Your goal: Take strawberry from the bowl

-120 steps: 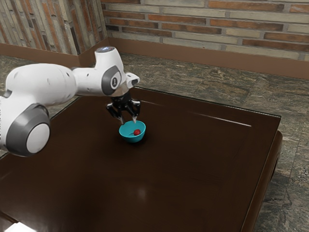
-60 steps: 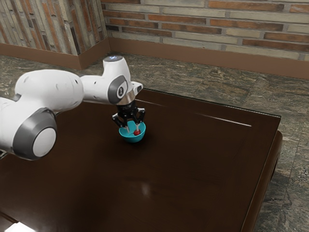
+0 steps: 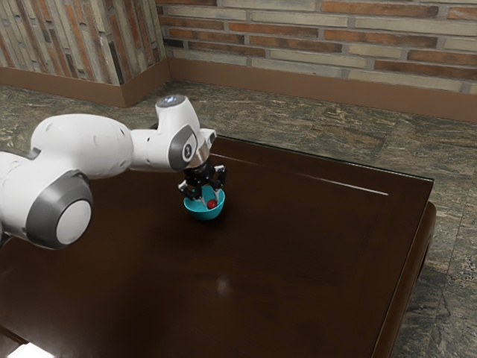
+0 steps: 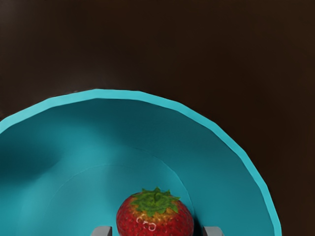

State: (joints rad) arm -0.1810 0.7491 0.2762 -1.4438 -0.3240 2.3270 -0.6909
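My gripper (image 3: 205, 199) reaches down inside the turquoise bowl (image 3: 204, 215), its fingers apart around the red strawberry (image 3: 212, 204). From the wrist camera, the strawberry (image 4: 155, 219) lies on the floor of the bowl (image 4: 113, 137), green leaves showing on it. The two tips of the gripper (image 4: 157, 231) stand on opposite sides of the berry, a small gap beside each, so it is open. The lower part of the berry is out of sight.
The bowl stands on a dark brown table (image 3: 261, 268), and its raised rim (image 4: 202, 119) curves around my fingers. The table's far edge (image 3: 335, 160) lies beyond the bowl, with a brick wall behind.
From above the bowl, my hand has come down into it and moved slightly toward the exterior view's right, also tilting a little. The bowl and strawberry have not visibly moved.
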